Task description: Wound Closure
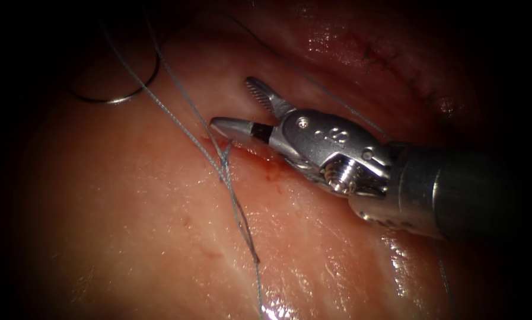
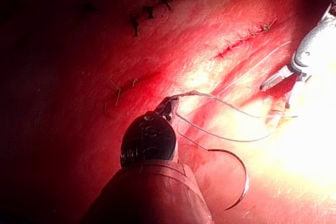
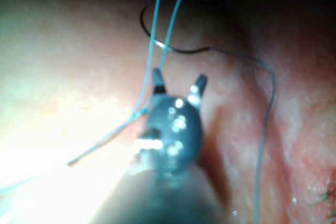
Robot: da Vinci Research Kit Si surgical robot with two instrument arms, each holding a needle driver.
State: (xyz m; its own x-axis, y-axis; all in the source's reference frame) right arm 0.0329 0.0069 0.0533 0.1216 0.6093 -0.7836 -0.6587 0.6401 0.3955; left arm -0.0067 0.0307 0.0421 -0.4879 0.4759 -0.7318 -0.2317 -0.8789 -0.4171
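Note:
My right tool (image 1: 237, 106) reaches in from the right, open and holding nothing, its jaws just above the cut (image 1: 264, 166). Two taut strands of blue thread (image 1: 177, 121) run from the upper left down to the cut's left end, where they meet, and one strand trails on toward the near edge. The curved needle (image 1: 114, 98) lies free on the tissue (image 1: 129, 225), left of the cut and not in it. In the left wrist view my left tool (image 2: 167, 107) is shut on the thread (image 2: 226, 106), with the needle (image 2: 242, 178) beside it. The right tool (image 3: 177, 83) has the strands (image 3: 157, 45) passing one jaw.
A stitched older cut (image 1: 396, 59) lies at the far right of the tissue, and several dark stitches (image 2: 149, 11) show in the left wrist view. Red fluid (image 1: 273, 173) marks the open cut. A loose length of thread (image 1: 337, 98) runs behind the right tool's shaft.

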